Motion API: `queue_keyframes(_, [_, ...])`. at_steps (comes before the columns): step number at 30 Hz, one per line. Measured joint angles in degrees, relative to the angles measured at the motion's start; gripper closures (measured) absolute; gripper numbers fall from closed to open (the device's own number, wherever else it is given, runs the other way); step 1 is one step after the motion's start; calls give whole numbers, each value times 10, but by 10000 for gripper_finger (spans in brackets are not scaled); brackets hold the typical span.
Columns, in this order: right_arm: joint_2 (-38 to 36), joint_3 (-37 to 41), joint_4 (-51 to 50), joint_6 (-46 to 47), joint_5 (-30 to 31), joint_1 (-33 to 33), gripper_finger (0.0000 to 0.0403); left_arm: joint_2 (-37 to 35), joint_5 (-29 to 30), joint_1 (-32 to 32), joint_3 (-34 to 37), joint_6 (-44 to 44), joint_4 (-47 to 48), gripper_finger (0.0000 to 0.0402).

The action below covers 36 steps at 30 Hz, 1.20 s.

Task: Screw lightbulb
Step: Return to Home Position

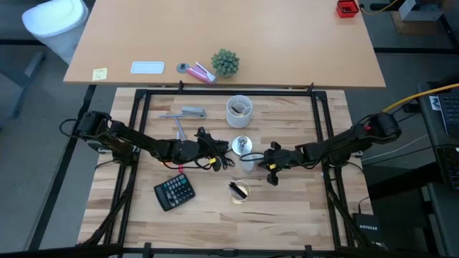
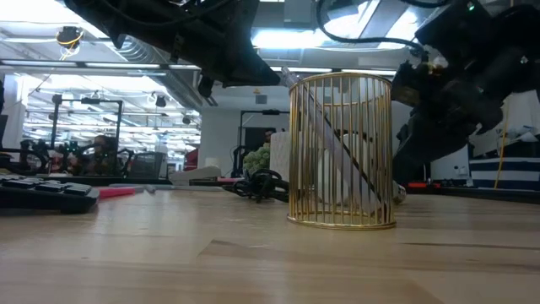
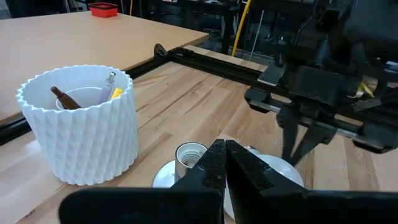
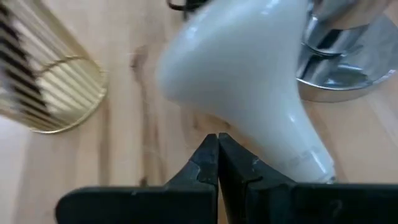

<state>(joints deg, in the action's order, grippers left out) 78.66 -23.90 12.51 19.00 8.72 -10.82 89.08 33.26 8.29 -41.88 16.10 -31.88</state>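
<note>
Two dark robot arms meet over the middle of a pale wooden surface (image 1: pixel 287 215). The job here is to draw both arms back to rest without disturbing anything.

The small white pear-shaped lightbulb (image 4: pixel 242 81) lies on its side on the surface, just beside the round silver socket with a black cord (image 1: pixel 242 145), not screwed into it.

The right gripper (image 4: pixel 217 142) has its fingers clenched tip to tip, with nothing between them. The bulb lies just beyond those tips, its narrow end nearest them. Whether the tips touch the glass cannot be told.

The left gripper (image 3: pixel 224 148) is likewise clenched and empty. It points at the socket and bulb from the other side, close to both.

To do this step well, you should probably lift each arm upward first, then pull it back toward its own side. A sideways sweep at this height could nudge the bulb, and a round bulb on its side is likely to roll.

Watch the black cord under the left arm, and the gold wire cup (image 1: pixel 239 190) standing near the right arm's fingers.
</note>
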Motion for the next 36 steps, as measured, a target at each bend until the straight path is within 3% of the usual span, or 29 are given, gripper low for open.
queue_keyframes(12, [25, -4, 10, 0, 11, 0, 398, 0, 0, 0, 0, 0, -2, 399])
queue_keyframes(17, [-4, -36, -9, -22, -46, 0, 398, -17, 1, 6, 0, -36, -28, 399])
queue_keyframes(21, [-70, -91, -131, -67, -68, -1, 397, -78, 1, 22, 0, -126, -29, 399])
queue_keyframes(28, [-188, -236, -420, -104, -40, 0, 398, -221, 0, 62, 0, -326, -18, 399])
queue_keyframes(36, [-221, -316, -383, -104, -40, 0, 397, -311, 0, 81, 0, -332, -18, 399])
